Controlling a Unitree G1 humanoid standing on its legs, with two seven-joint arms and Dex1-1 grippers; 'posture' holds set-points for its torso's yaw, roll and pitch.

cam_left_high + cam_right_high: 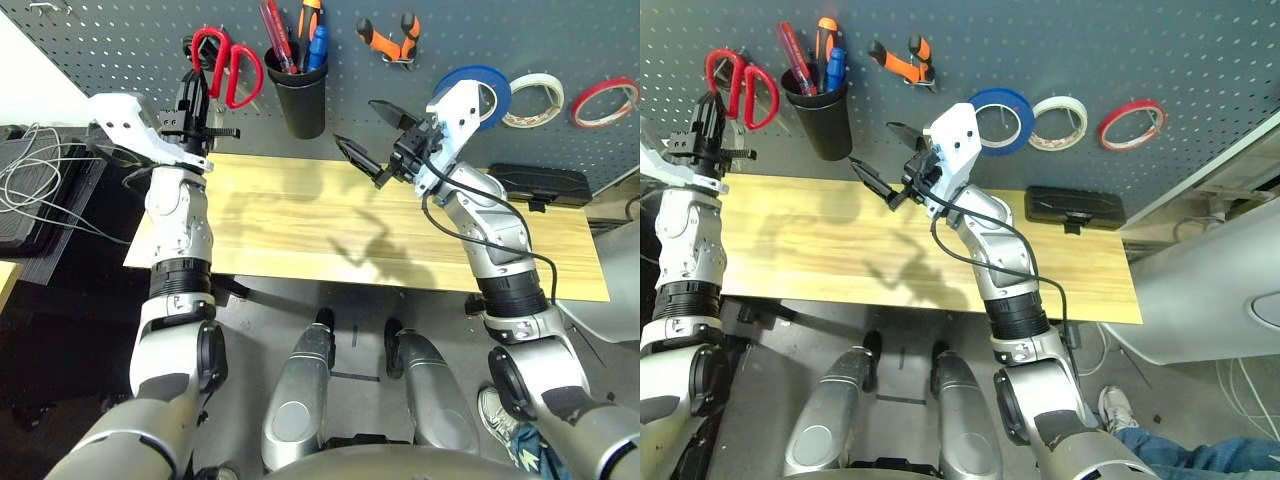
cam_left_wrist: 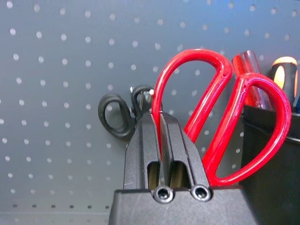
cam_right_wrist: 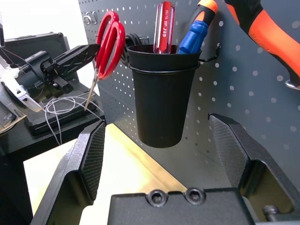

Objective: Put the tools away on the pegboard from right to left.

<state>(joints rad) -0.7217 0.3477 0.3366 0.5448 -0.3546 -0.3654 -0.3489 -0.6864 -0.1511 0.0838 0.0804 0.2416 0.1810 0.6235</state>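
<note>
left gripper (image 2: 163, 140) clamps red-handled scissors (image 2: 220, 112) by a handle loop, handles up against pegboard (image 2: 56, 56).

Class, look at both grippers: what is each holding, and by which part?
The left gripper pinches the red scissors by the left handle loop. The right gripper is open, holding nothing.

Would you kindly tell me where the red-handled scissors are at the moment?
The red-handled scissors are up against the pegboard on the robot's left, held in the shut left claw, just left of the black cup.
</note>
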